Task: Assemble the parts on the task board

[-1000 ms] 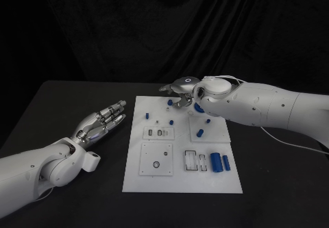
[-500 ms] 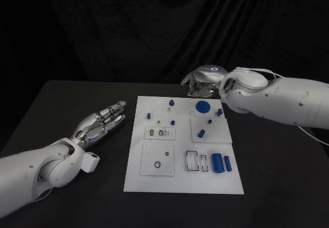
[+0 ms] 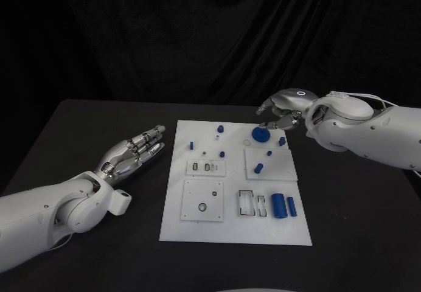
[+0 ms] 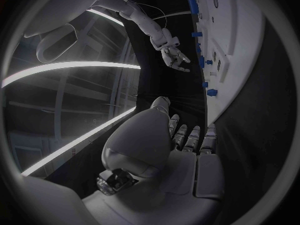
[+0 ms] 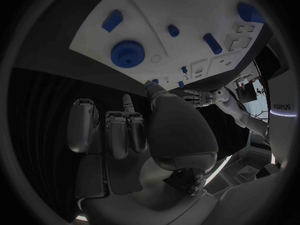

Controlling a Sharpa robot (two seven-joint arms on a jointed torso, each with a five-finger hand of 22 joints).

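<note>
Held palm-up at centre-left of the head view, the left hand (image 3: 131, 153) has its fingers stretched out and apart, holds nothing, and hovers over the black table (image 3: 53, 152) just beside the left edge of the task board (image 3: 210, 231); same pose as a second ago, so it is idle. Its own wrist view shows those fingers (image 4: 187, 137) straight along the board's edge.

Middle of frame: the board carries small blue parts, a peg (image 3: 190, 145) near its upper left, another peg (image 3: 221, 129) near the top edge, a blue cylinder (image 3: 277, 206) in the lower right, and the blue gear (image 3: 260, 133) near the top right. The gear lies flat on the board, uncovered.

Upper right: the right hand (image 3: 282, 115) hangs above the board's top right corner, just above and beside the gear, fingers loosely curled, nothing in them. A second ago it was low over this spot, covering the gear; half a second ago it had lifted. Now it has pulled further right and slightly down. The right wrist view shows the fingers (image 5: 128, 130) bare, with the gear (image 5: 127, 53) well clear of them.

Likely meaning: the hand has just lifted away from the gear, that step is not yet done, and other parts still wait.
</note>
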